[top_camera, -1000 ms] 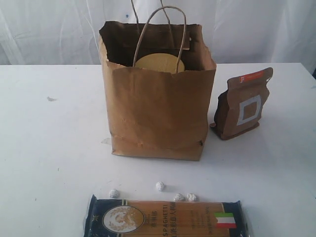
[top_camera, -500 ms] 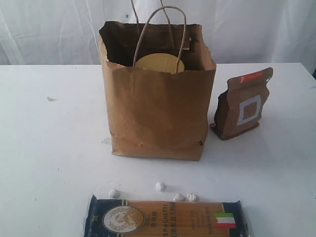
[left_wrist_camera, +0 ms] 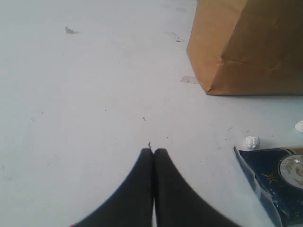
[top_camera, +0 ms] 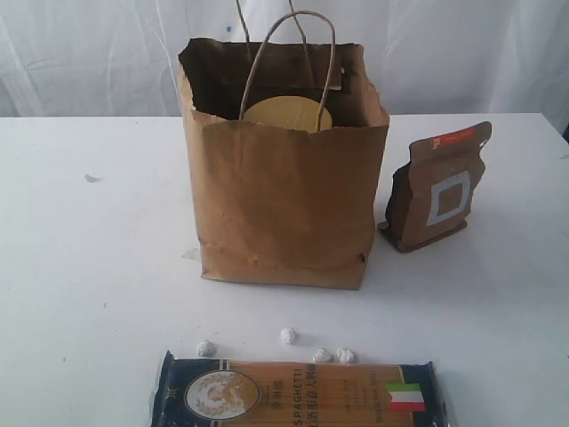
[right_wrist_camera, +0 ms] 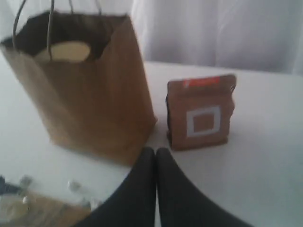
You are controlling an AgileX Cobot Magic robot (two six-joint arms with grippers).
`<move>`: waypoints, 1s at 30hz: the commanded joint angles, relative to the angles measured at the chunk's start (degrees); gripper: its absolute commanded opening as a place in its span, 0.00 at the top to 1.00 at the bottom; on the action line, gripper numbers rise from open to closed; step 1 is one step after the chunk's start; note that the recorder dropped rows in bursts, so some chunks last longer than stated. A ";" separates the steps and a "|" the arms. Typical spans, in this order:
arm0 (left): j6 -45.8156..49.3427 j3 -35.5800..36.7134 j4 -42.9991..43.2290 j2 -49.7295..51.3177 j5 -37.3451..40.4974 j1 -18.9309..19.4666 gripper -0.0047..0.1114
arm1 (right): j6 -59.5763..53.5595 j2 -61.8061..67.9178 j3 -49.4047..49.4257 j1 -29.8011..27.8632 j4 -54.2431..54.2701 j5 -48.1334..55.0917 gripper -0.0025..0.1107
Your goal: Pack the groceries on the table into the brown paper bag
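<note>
Both pressed together: left claw (left_wrist_camera: 153, 151), right claw (right_wrist_camera: 155, 150) | tan lid (top_camera: 286, 114) inside paper bag (top_camera: 284, 205)

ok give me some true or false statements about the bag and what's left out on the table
1. The brown pouch stands upright on the table beside the brown paper bag. True.
2. A tan lid shows inside the bag. True.
3. The blue spaghetti packet leans against the bag. False: it lies flat, apart from the bag.
4. Both arms' fingers are spread open. False: the left fingers and right fingers are shut, holding nothing.
5. Four foil balls lie between bag and packet. True.
</note>
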 commanded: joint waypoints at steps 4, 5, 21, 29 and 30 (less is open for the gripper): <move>-0.48 0.24 -0.37 -0.24 0.01 -0.21 0.96 | -15.14 19.63 -6.79 -0.07 10.80 8.28 0.90; -0.48 0.24 -0.37 -0.24 0.01 -0.21 0.96 | -16.83 21.48 -6.79 -0.07 12.25 7.87 0.85; 5.36 0.24 4.47 -0.24 0.01 -0.21 0.96 | -41.87 60.94 -8.20 2.42 38.69 -2.58 0.56; 5.62 0.24 4.59 -0.24 0.01 -0.21 0.96 | -43.53 73.04 -10.36 8.14 37.82 -7.85 0.56; 5.62 0.24 4.59 -0.24 0.01 -0.21 0.96 | -43.53 74.38 -10.36 9.13 37.47 -9.06 0.56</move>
